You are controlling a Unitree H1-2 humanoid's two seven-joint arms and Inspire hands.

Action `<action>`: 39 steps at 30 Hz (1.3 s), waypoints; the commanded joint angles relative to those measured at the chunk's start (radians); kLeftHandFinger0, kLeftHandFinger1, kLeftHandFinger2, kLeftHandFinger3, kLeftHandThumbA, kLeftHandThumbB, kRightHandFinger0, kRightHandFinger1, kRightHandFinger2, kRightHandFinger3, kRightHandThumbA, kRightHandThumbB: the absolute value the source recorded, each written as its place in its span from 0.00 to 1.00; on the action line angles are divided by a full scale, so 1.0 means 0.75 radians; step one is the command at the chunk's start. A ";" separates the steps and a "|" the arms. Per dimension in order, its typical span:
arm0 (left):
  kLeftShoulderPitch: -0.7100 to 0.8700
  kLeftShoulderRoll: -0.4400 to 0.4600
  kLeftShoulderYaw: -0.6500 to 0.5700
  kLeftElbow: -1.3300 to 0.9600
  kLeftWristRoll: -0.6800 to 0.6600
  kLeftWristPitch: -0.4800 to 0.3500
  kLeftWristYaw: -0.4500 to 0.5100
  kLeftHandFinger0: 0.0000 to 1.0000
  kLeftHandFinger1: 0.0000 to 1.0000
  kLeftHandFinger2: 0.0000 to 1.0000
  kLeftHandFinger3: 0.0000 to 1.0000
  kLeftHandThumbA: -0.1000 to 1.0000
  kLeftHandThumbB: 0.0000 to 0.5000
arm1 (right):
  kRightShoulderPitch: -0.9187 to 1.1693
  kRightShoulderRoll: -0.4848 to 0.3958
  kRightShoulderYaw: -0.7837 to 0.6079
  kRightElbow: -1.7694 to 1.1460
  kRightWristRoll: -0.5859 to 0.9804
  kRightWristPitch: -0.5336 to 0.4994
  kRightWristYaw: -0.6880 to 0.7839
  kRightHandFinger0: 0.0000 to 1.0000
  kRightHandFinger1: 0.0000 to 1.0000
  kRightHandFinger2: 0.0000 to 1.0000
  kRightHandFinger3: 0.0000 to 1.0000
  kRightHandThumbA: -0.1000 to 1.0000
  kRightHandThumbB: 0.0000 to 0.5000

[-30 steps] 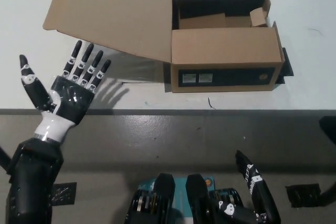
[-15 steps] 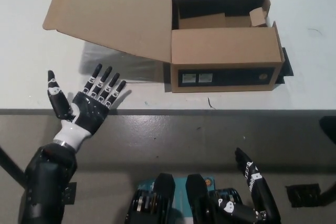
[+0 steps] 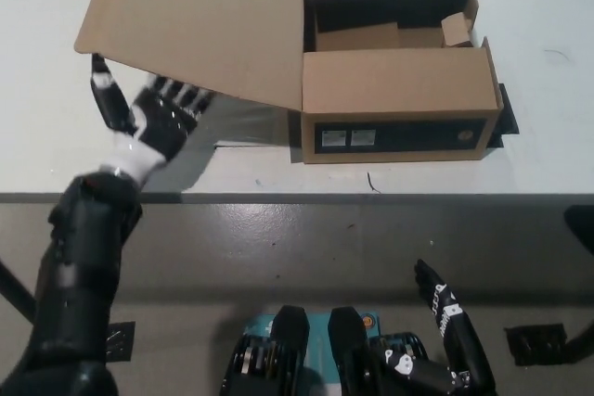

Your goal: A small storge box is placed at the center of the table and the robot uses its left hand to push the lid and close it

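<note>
The white counter (image 3: 37, 62) fills the upper part of the head view, and below its front edge lies a grey floor (image 3: 306, 248). Near the middle of the counter sits the cardboard storage box (image 3: 399, 113), its front wall facing the robot with two small labels on a dark panel. The box is open: one flap covers its near half, and the far half shows a dark inside with loose cardboard pieces. The large lid (image 3: 200, 20) stands out to the left of the box, hinged along the box's left side and raised off the counter, casting a shadow beneath it. The left hand (image 3: 153, 122) reaches in below the lid's near edge with its palm turned up; its fingers (image 3: 181, 97) are spread and released, holding nothing, their tips tucked under the cardboard, though contact with the lid cannot be made out. The thumb points up just right of the lid's corner. The right hand (image 3: 450, 331) rests low at the bottom right, away from the counter, fingers loose and empty.
</note>
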 commanded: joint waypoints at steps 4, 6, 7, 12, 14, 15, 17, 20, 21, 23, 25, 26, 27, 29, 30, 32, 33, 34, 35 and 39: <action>-0.207 0.056 0.030 0.077 0.057 -0.047 -0.058 1.00 1.00 1.00 1.00 1.00 0.86 | -0.020 0.014 0.008 -0.021 0.017 -0.068 -0.001 1.00 1.00 1.00 1.00 1.00 0.75; -0.236 0.047 0.029 0.066 0.074 -0.050 -0.036 1.00 1.00 1.00 1.00 1.00 0.85 | -0.021 0.017 0.007 -0.019 0.016 -0.068 -0.004 1.00 1.00 1.00 1.00 1.00 0.76; -0.248 0.046 0.027 0.074 0.081 -0.053 -0.043 1.00 1.00 1.00 1.00 1.00 0.85 | -0.021 0.016 0.007 -0.019 0.014 -0.068 -0.006 1.00 1.00 1.00 1.00 1.00 0.76; -0.302 -0.007 -0.048 0.043 0.166 -0.068 -0.065 1.00 1.00 1.00 1.00 1.00 0.83 | -0.015 0.011 0.007 -0.019 0.015 -0.068 -0.001 1.00 1.00 1.00 1.00 1.00 0.75; -0.305 -0.031 -0.104 0.019 0.220 -0.073 -0.057 1.00 1.00 1.00 1.00 1.00 0.84 | -0.013 0.013 0.008 -0.019 0.015 -0.068 -0.001 1.00 1.00 1.00 1.00 1.00 0.75; -0.300 -0.062 -0.169 -0.021 0.289 -0.087 -0.008 1.00 1.00 1.00 1.00 1.00 0.83 | -0.015 0.014 0.011 -0.017 0.017 -0.068 0.004 1.00 1.00 1.00 1.00 1.00 0.75; -0.284 -0.084 -0.260 -0.070 0.369 -0.095 0.010 1.00 1.00 1.00 1.00 1.00 0.77 | -0.015 0.021 0.019 -0.014 0.014 -0.068 0.005 1.00 1.00 1.00 1.00 1.00 0.74; -0.283 -0.132 -0.509 -0.061 0.618 -0.202 0.024 1.00 1.00 1.00 1.00 1.00 0.81 | -0.017 0.018 0.025 -0.011 0.015 -0.068 0.010 1.00 1.00 1.00 1.00 1.00 0.76; -0.281 -0.142 -0.544 -0.059 0.647 -0.211 0.036 1.00 1.00 1.00 1.00 1.00 0.81 | -0.015 0.019 0.026 -0.013 0.017 -0.068 0.014 1.00 1.00 1.00 1.00 1.00 0.76; -0.282 -0.170 -0.686 -0.004 0.778 -0.316 0.024 1.00 1.00 1.00 1.00 1.00 0.82 | -0.016 0.018 0.030 -0.014 0.016 -0.068 0.016 1.00 1.00 1.00 1.00 1.00 0.75; -0.286 -0.188 -0.758 0.023 0.831 -0.342 0.035 1.00 1.00 1.00 1.00 1.00 0.77 | -0.019 0.017 0.033 -0.016 0.013 -0.068 0.016 1.00 1.00 1.00 1.00 1.00 0.76; -0.291 -0.213 -0.813 0.064 0.875 -0.378 0.038 1.00 1.00 1.00 1.00 1.00 0.84 | -0.021 0.015 0.033 -0.019 0.009 -0.068 0.014 1.00 1.00 1.00 1.00 1.00 0.76; -0.292 -0.222 -0.835 0.078 0.884 -0.382 0.040 1.00 1.00 1.00 1.00 1.00 0.88 | -0.024 0.014 0.033 -0.018 0.008 -0.068 0.013 1.00 1.00 1.00 1.00 1.00 0.77; -0.286 -0.238 -0.863 0.092 0.893 -0.394 0.043 1.00 1.00 1.00 1.00 1.00 0.87 | -0.029 0.013 0.033 -0.018 0.008 -0.068 0.011 1.00 1.00 1.00 1.00 1.00 0.76; -0.283 -0.242 -0.874 0.095 0.898 -0.393 0.047 1.00 1.00 1.00 1.00 1.00 0.88 | -0.028 0.012 0.032 -0.020 0.009 -0.068 0.012 1.00 1.00 1.00 1.00 1.00 0.76; -0.269 -0.259 -0.901 0.094 0.904 -0.379 0.053 1.00 1.00 1.00 1.00 1.00 0.89 | -0.025 0.008 0.029 -0.027 0.017 -0.068 0.021 1.00 1.00 1.00 1.00 1.00 0.77; -0.257 -0.264 -0.905 0.095 0.902 -0.389 0.051 1.00 1.00 1.00 1.00 1.00 0.89 | -0.024 0.005 0.029 -0.031 0.019 -0.068 0.025 1.00 1.00 1.00 1.00 1.00 0.77; -0.250 -0.265 -0.908 0.096 0.901 -0.393 0.050 1.00 1.00 1.00 1.00 1.00 0.89 | -0.023 0.004 0.030 -0.032 0.018 -0.068 0.025 1.00 1.00 1.00 1.00 1.00 0.77; -0.245 -0.264 -0.911 0.094 0.901 -0.394 0.051 1.00 1.00 1.00 1.00 1.00 0.89 | -0.023 0.002 0.031 -0.033 0.014 -0.068 0.023 1.00 1.00 1.00 1.00 1.00 0.77; -0.210 -0.250 -0.887 0.090 0.876 -0.414 0.045 1.00 1.00 1.00 1.00 1.00 0.85 | -0.019 -0.009 0.039 -0.038 -0.010 -0.068 0.002 1.00 1.00 1.00 1.00 1.00 0.76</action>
